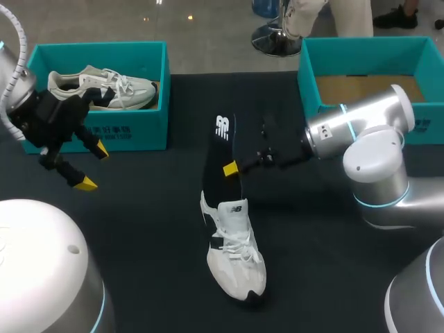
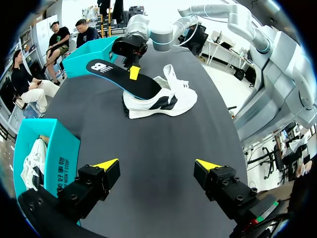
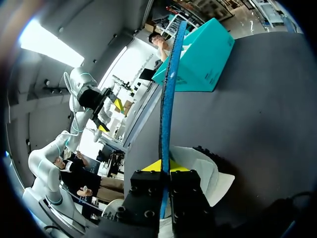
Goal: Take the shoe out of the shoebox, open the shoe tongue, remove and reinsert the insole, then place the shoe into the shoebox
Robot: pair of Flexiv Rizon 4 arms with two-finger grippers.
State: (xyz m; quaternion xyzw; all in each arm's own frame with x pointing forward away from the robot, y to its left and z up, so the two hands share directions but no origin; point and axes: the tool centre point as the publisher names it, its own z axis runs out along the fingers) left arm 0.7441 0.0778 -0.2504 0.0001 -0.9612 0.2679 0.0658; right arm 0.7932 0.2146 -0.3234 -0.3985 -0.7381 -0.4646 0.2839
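Observation:
A white shoe (image 1: 236, 253) lies on the black table, toe toward the front edge. A long black insole (image 1: 220, 156) slants up and back out of its opening. My right gripper (image 1: 231, 168) is shut on the insole's edge about midway along; in the right wrist view the insole (image 3: 168, 99) runs edge-on between the fingers, with the shoe (image 3: 200, 168) just beyond them. My left gripper (image 1: 90, 166) hangs open and empty at the left, in front of the left shoebox. From the left wrist it (image 2: 156, 165) faces the shoe (image 2: 161, 99) and insole (image 2: 119, 74) across bare table.
A teal shoebox (image 1: 104, 128) at the back left holds a second white shoe (image 1: 104, 87). Another teal shoebox (image 1: 361, 48) at the back right shows only its cardboard floor. My right arm's elbow (image 1: 374, 159) stands by that box.

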